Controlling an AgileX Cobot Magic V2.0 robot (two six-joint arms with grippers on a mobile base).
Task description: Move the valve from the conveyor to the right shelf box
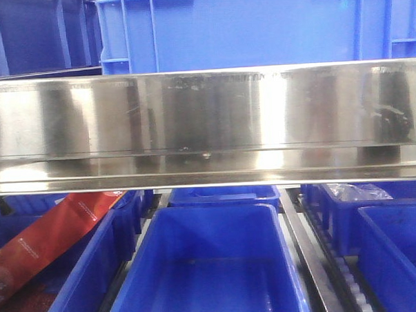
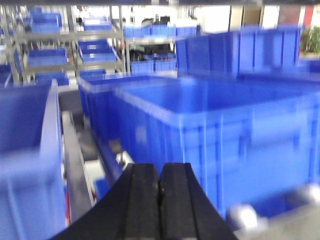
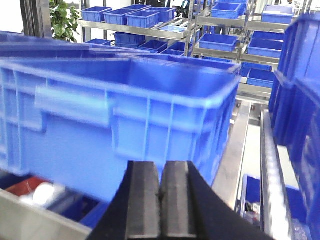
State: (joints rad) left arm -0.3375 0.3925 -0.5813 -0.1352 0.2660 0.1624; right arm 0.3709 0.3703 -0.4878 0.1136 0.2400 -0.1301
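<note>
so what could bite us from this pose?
1. No valve shows in any view. The front camera is mostly blocked by a steel shelf rail, so target finding looks unreliable.
2. Both tools, left and right, are shut and hold nothing. They must open before any grasp.
3. Both wrist views are motion-blurred with a large blue crate close ahead, so a tool could clip its wall or rim.
</note>
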